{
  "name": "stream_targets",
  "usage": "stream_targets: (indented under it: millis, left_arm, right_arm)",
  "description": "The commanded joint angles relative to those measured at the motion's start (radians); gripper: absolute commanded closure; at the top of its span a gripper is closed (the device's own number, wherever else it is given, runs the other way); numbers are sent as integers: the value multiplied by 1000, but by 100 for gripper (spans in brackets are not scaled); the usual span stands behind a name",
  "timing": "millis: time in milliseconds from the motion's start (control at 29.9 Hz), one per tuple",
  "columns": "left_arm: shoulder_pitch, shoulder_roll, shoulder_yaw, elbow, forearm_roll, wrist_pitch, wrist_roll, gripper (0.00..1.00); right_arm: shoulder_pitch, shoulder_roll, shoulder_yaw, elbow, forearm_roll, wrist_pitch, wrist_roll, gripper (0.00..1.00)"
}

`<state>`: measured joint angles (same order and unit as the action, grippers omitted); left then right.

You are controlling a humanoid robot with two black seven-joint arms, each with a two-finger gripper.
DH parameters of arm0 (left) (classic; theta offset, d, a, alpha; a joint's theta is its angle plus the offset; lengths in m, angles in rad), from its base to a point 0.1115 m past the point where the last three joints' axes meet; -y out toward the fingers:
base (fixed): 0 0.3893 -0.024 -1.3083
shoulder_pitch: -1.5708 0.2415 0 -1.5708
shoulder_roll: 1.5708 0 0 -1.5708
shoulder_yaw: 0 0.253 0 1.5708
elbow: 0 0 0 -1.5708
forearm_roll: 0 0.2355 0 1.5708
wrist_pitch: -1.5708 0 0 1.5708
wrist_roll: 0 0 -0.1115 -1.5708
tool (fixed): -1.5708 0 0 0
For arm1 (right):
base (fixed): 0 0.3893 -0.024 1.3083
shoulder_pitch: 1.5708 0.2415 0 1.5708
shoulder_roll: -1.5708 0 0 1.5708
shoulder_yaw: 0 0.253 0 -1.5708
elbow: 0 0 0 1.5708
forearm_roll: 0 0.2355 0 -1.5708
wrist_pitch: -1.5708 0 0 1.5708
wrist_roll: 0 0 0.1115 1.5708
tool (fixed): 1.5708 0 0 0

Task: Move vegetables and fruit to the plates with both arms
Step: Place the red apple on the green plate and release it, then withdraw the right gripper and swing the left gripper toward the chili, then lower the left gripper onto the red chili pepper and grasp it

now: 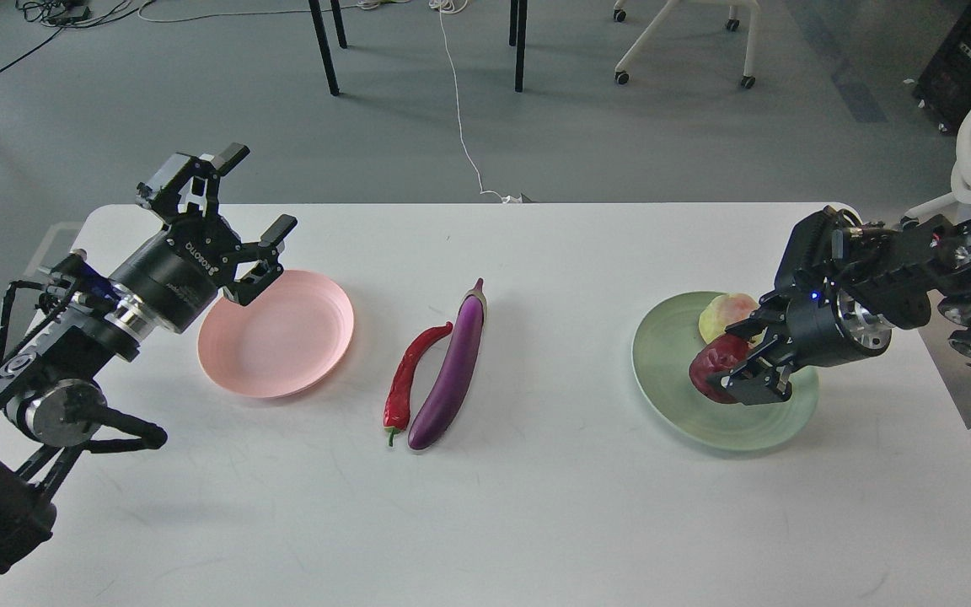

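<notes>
The purple eggplant (454, 367) and the red chili pepper (410, 377) lie side by side at the table's middle. The pink plate (277, 334) sits left of them and holds nothing. My left gripper (251, 196) is open and empty, raised above the pink plate's far left rim. The mint green plate (709, 371) is at the right with the pale yellow-green fruit (726, 314) on its far side. My right gripper (734, 371) is shut on the dark red pomegranate (715, 364) over the green plate; I cannot tell whether it touches the plate.
The white table (536, 506) has a wide bare front area. Beyond its far edge are chair and table legs (325, 51), a white cable (460, 110) on the grey floor, and a white wheeled chair base (688, 42).
</notes>
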<state>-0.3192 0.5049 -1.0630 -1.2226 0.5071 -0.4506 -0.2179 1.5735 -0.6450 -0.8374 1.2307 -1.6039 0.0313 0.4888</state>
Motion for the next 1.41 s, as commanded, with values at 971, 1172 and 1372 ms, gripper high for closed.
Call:
stream_targets:
  millis: [971,1172,1372]
  left_arm:
    - [-183,20,170,-176,1043,0,-51,1]
    - [-506,12,619,-109,1266,6,-8,2]
    - [-587,-68,790,3,1327,6,80,5]
  right_arm:
    - [-974,-67,1278,-142,1722,389,0,3]
    - [-992,-130,1278,-134,1724,438,0,3]
    - [-994,-151,1279,-128,1724,438,0,3]
